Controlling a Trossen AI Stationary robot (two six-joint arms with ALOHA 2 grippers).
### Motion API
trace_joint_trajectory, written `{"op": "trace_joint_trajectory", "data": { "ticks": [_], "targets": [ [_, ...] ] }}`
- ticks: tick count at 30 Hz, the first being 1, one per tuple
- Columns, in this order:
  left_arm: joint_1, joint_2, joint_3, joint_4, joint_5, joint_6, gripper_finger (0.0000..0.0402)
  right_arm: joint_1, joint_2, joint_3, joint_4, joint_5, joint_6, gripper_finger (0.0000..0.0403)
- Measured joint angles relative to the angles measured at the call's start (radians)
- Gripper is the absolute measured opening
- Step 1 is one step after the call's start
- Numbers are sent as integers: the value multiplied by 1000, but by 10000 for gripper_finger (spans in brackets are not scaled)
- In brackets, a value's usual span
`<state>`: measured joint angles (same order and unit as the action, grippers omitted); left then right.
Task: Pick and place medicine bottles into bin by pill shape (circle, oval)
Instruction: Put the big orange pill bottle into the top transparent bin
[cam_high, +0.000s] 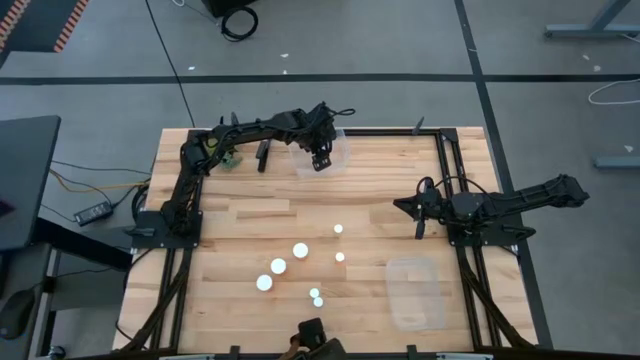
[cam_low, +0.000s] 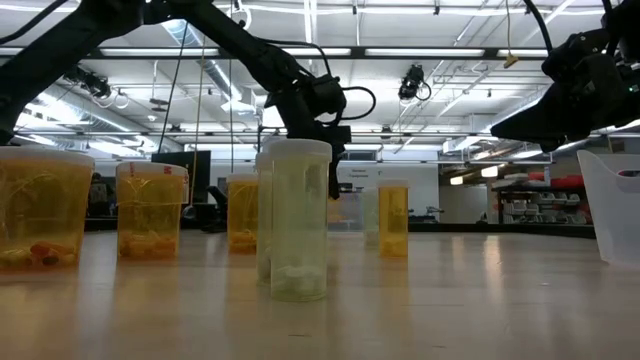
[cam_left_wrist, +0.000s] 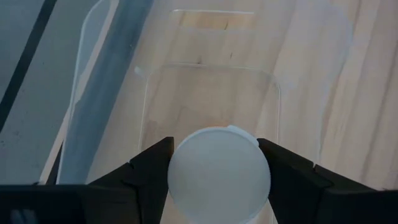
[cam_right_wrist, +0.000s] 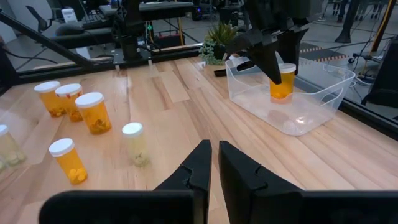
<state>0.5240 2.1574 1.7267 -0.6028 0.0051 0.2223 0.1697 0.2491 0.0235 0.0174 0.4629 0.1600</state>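
High view | left tool (cam_high: 320, 158) pinches orange bottle (cam_right_wrist: 283, 81) over far bin (cam_high: 338, 156) | right tool (cam_high: 417, 218) pressed together, waiting | seven bottles (cam_high: 300, 250) left on surface (cam_high: 250, 210)

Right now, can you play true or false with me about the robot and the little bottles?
1. The left claw has an orange bottle between its fingers, down inside the clear bin. True.
2. The right claw is carrying a bottle. False: it is shut with nothing in it, above bare table.
3. All the bottles are already in bins. False: several white-capped bottles stand loose on the table.
4. There is a second clear bin near the right arm. True.
5. The bottle in the left claw has a black cap. False: its cap is white.
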Motion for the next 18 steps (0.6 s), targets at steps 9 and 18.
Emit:
{"op": "trace_joint_trajectory", "data": {
  "ticks": [9,18],
  "targets": [
    [0,0,0,-3,0,17,284,0,0,0,0,0,0,37],
    [-1,-6,74,-85,-1,64,307,0,0,0,0,0,0,37]
  ]
}}
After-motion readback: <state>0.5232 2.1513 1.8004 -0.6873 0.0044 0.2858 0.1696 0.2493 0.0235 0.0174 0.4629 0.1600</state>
